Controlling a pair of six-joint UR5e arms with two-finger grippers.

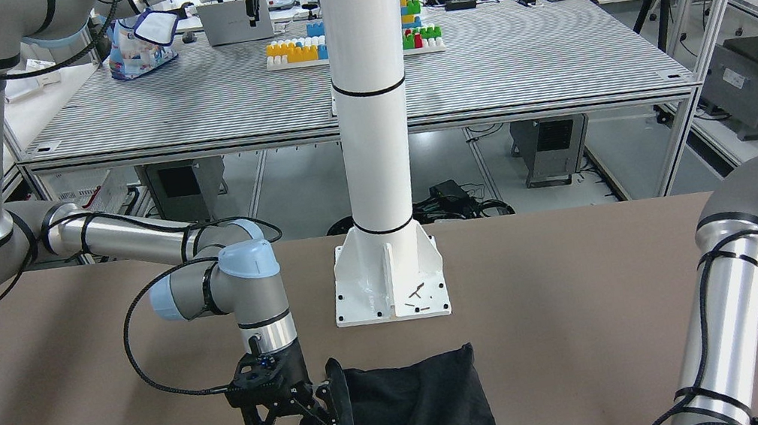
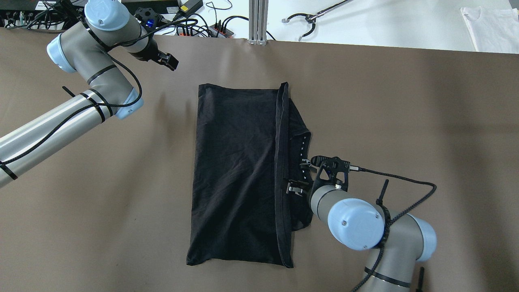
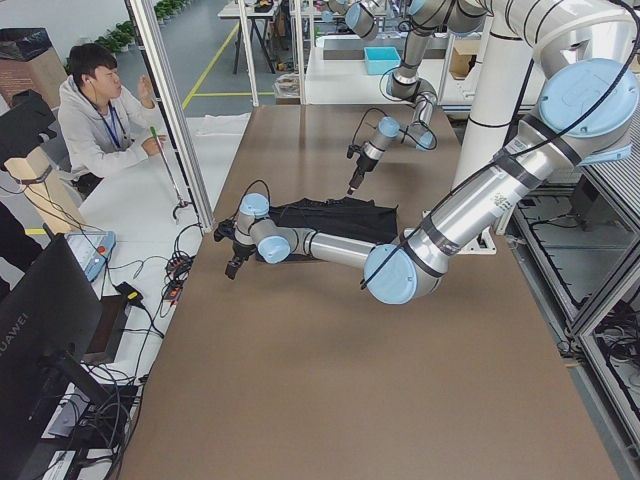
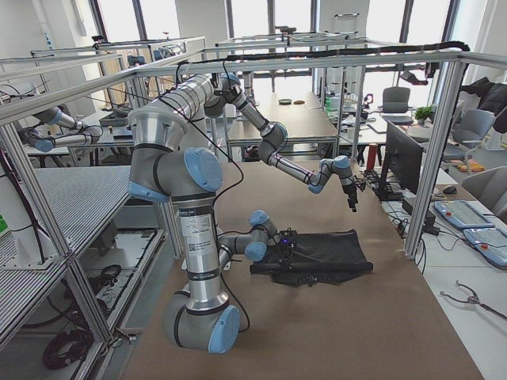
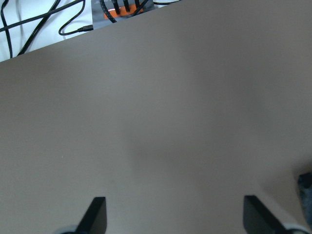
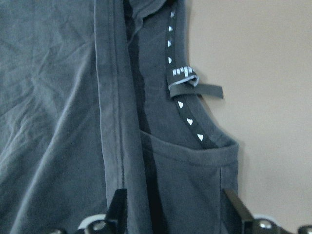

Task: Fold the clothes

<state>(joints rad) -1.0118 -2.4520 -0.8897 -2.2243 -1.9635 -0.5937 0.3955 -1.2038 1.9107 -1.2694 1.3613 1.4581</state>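
Hearts [image 6: 189, 120] on clothes [image 6: 48, 97] read clearly only from right wrist.

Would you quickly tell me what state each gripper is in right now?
Left gripper: open, holding nothing.
Right gripper: open, over the clothes.

A white pole [image 1: 369, 92] rises from its base plate [image 1: 392, 294] on the brown table [image 2: 405, 121]; behind it, coloured toy blocks [image 1: 300, 50] stand on a striped bench [image 1: 515, 62]; past the table's far edge lie a grabber tool [image 2: 312, 20], a white garment [image 2: 492, 24] and tangled cables [image 2: 219, 24]; a person [image 3: 100, 115] in a grey hoodie sits at the adjoining white table.
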